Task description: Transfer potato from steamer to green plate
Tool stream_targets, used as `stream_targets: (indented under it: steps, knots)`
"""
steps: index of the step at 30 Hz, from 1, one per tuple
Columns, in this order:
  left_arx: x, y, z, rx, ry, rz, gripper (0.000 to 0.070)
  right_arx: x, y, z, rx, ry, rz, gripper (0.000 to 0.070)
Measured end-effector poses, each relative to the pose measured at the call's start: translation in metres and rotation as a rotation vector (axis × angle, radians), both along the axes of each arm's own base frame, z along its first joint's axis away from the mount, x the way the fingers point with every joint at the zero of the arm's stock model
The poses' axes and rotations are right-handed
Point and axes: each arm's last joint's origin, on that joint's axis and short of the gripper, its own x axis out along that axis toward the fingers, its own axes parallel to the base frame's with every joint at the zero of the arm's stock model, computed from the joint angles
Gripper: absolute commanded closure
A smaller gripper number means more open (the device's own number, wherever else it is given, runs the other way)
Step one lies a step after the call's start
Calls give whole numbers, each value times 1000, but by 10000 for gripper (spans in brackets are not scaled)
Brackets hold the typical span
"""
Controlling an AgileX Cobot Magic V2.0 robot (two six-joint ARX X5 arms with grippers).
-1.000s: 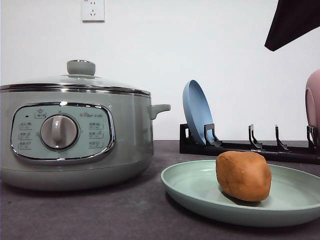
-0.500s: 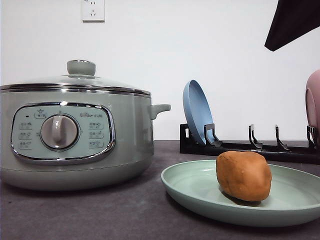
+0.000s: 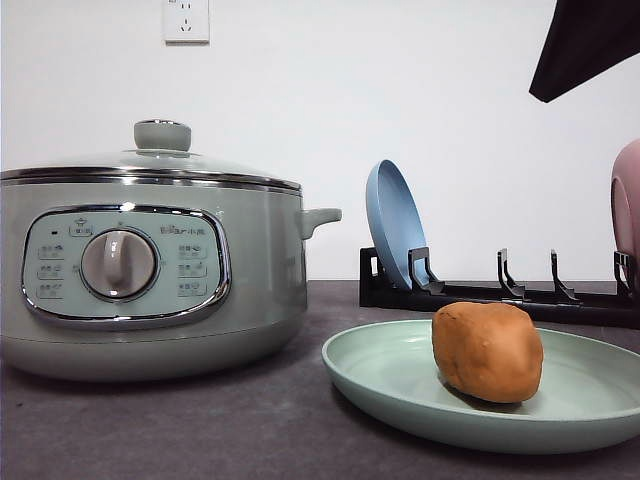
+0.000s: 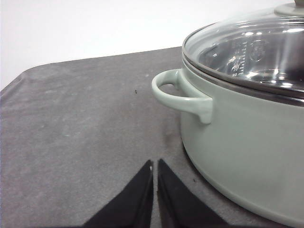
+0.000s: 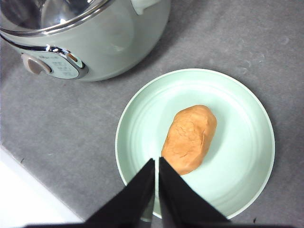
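The orange-brown potato (image 3: 488, 351) (image 5: 189, 138) lies on the pale green plate (image 3: 380, 370) (image 5: 247, 123), about at the plate's middle in the front view. To the left stands the sage-green steamer (image 3: 150, 280) (image 4: 237, 137) (image 5: 109, 42) with its glass lid on. My right gripper (image 5: 156, 164) hangs shut above the plate, just beside the potato's near end and holding nothing. My left gripper (image 4: 155, 166) is shut and empty, low over the dark mat beside the steamer's side handle (image 4: 180, 95).
A black dish rack (image 3: 500, 290) stands behind the plate, with a blue plate (image 3: 395, 225) upright in it and a pink dish (image 3: 627, 210) at its right end. A dark object (image 3: 585, 45) hangs at the top right. Bare grey mat (image 4: 76, 133) stretches beside the steamer.
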Motion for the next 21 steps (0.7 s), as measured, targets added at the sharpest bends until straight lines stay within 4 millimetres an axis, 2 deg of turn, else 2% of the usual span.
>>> stream_targets:
  steps: [5,12,16,21]
  knots:
    - [0,0,0,0,0,0,691,3,-10,6,-16,-91,-59,700]
    - [0,0,0,0,0,0,691,3,-51,25,109,-395,-284,700]
    - [0,0,0,0,0,0,691,-6,-76,20,117,-554,-427,700]
    - [0,0,0,0,0,0,691,-19,-97,1,102,-727,-561,700]
